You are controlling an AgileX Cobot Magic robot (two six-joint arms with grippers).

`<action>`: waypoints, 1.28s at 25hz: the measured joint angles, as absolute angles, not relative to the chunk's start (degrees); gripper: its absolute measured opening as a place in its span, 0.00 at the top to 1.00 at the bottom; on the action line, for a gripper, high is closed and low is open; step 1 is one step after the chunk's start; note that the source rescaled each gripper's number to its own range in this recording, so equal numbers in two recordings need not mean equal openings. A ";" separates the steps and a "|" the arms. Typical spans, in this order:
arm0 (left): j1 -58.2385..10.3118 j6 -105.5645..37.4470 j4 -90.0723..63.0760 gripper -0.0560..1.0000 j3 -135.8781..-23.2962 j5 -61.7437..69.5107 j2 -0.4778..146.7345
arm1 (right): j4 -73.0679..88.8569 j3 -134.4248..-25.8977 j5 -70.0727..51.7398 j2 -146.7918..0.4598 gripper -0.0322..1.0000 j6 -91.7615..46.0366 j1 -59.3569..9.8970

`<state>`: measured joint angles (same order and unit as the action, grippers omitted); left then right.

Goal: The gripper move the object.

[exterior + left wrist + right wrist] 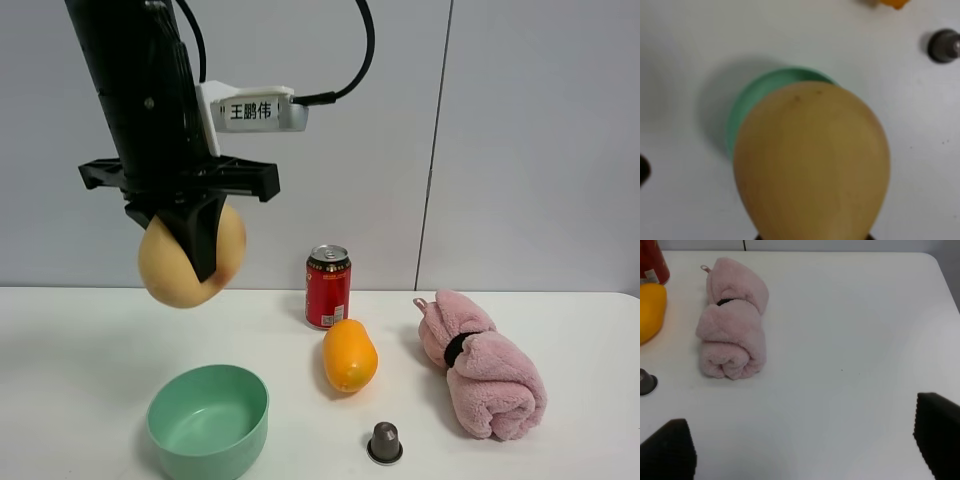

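The object (pixel 165 268), a pale yellow-tan egg-shaped fruit with a reddish blush, hangs in the air over the left of the white table. My left gripper (pixel 196 250), a black claw on a black arm, is shut on it from above. One black finger runs down the fruit's front. In the left wrist view the object (pixel 812 165) fills the middle and covers most of the green bowl (pixel 740 117) below it. My right gripper (pixel 802 442) is open over bare table, its two black fingertips far apart, holding nothing.
A green bowl (pixel 210 442) stands at the front left, below the fruit. A red can (pixel 328 287), a brighter orange fruit (pixel 349 356), a small dark capsule (pixel 385 442) and a rolled pink towel (pixel 480 365) occupy the middle and right.
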<state>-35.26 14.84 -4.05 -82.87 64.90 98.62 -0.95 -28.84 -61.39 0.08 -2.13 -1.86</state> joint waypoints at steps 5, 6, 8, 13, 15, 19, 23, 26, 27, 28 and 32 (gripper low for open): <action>-35.65 16.06 -4.05 0.93 -72.79 57.20 95.43 | -0.95 -28.84 -61.39 0.08 0.00 -2.13 -1.86; -35.65 16.06 -4.11 0.93 -71.15 55.85 95.21 | -0.95 -28.84 -61.39 0.08 0.00 -2.13 -1.86; -35.65 16.06 -4.39 0.93 -67.33 52.64 95.08 | -0.95 -28.84 -61.39 0.08 0.00 -2.13 -1.86; -35.65 16.11 -4.52 0.93 -62.47 45.21 95.08 | -0.95 -28.84 -61.39 0.08 0.00 -2.13 -1.86; -35.65 16.11 -4.52 0.93 -62.12 43.47 95.08 | -0.95 -28.84 -61.39 0.08 0.00 -2.13 -1.86; -35.65 16.11 -4.52 0.94 -62.03 41.11 95.34 | -0.95 -28.84 -61.39 0.08 0.00 -2.13 -1.86; -35.65 16.11 -4.52 0.94 -62.03 40.85 96.91 | -0.95 -28.84 -61.39 0.08 0.00 -2.13 -1.86; -35.65 16.11 -4.52 0.94 -62.03 40.85 98.48 | -0.95 -28.84 -61.39 0.08 0.00 -2.13 -1.86; -35.65 16.11 -4.52 0.94 -62.03 40.85 98.75 | -0.95 -28.84 -61.39 0.08 0.00 -2.13 -1.86; -35.65 16.11 -4.52 0.94 -62.03 40.80 98.99 | -0.95 -28.84 -61.39 0.08 0.00 -2.13 -1.86; -35.65 16.11 -4.52 0.94 -62.03 39.52 99.32 | -0.95 -28.84 -61.39 0.08 0.00 -2.13 -1.86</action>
